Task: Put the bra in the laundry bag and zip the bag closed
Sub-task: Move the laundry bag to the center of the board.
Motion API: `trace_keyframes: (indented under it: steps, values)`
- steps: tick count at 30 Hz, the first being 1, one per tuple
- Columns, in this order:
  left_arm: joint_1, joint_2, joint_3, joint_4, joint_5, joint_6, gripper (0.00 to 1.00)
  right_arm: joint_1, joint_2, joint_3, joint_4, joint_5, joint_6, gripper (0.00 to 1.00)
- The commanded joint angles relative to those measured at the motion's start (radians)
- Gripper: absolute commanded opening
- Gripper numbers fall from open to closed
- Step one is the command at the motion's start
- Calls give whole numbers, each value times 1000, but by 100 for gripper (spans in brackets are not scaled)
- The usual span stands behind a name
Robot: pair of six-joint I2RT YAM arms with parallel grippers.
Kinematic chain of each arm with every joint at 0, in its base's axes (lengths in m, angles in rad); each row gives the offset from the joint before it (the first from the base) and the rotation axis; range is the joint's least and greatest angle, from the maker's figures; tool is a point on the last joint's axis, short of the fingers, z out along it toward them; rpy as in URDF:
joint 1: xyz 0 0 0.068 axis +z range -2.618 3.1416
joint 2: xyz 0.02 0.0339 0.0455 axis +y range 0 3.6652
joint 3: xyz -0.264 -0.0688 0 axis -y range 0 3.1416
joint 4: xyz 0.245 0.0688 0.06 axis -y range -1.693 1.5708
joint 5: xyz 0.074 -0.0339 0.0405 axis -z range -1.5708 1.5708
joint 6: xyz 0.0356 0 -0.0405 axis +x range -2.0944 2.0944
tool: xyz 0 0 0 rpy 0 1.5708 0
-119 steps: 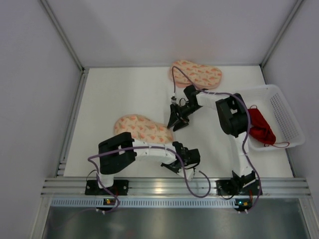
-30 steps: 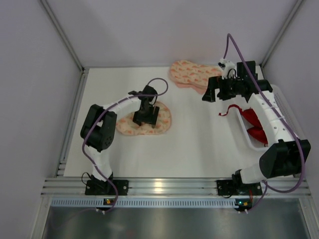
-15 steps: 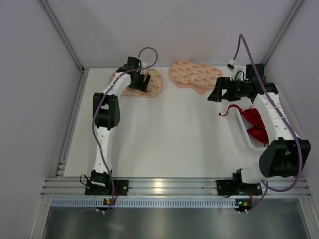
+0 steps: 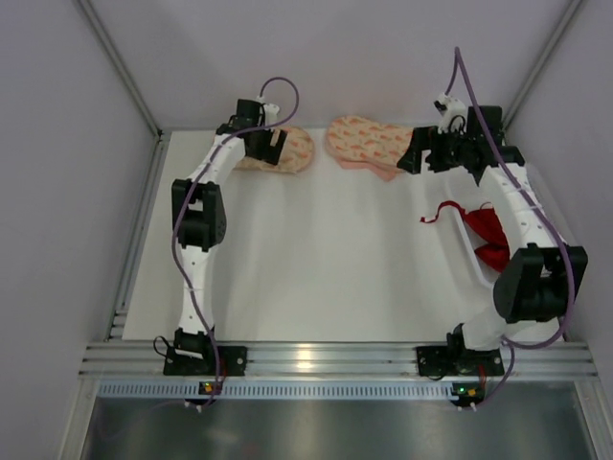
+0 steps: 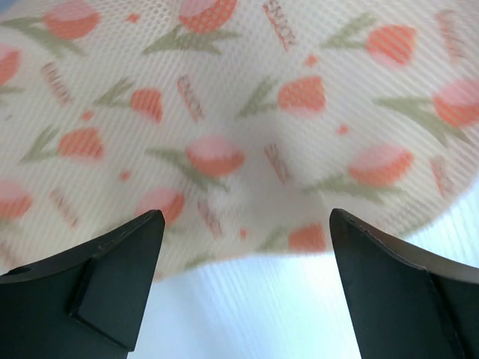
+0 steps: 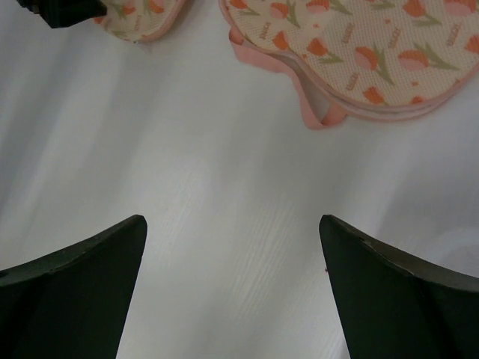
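The left arm reaches far across to the back-left corner of the counter (image 4: 326,259). The left claw (image 4: 268,144) hangs directly over a second pouch (image 4: 292,151), which lies flat by the back wall. In the left wrist view the left claw (image 5: 245,224) is released. Its 2 fingers (image 5: 112,277) stand wide apart with nothing between them. The tulip-printed mesh of the second pouch (image 5: 247,127) fills the view beyond them, and the pouch's near edge meets the pale counter between the tips.

The laundry bag (image 4: 374,144) lies at the middle of the back edge, just beside the second pouch but apart from it. The right wrist view shows the laundry bag (image 6: 359,52) with its pink-trimmed edge gaping slightly on the near side, so it is not fully zipped. The second pouch (image 6: 142,19) shows at that view's top left.

The right arm bends up along the right side. The right claw (image 4: 419,158) sits near the laundry bag's right end. From its own camera the right claw (image 6: 230,224) is also released, its fingers spread and empty over bare counter.

The bra (image 4: 486,235) lies at the right side of the counter, outside the laundry bag and well apart from it. The right arm partly hides it. 1 thin strap (image 4: 436,213) trails out to the left.
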Motion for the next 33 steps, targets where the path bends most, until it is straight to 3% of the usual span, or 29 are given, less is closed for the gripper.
trace_keyframes:
  steps: [1,5,10,17,27,33]
  values:
    - [10,-269,-70,26,36,23,98,91,114,100,130,59,-6,99]
    - [10,-477,-221,-33,146,22,98,133,342,258,133,105,-58,95]
    - [9,-655,-531,-37,269,-35,98,151,522,444,164,130,-49,93]
    - [9,-792,-821,-37,271,-72,98,174,718,591,156,216,-103,96]
    - [9,-861,-842,-48,243,-84,98,185,830,628,75,256,-183,93]
    - [9,-901,-832,-102,205,-83,98,192,880,697,-107,219,-241,65]
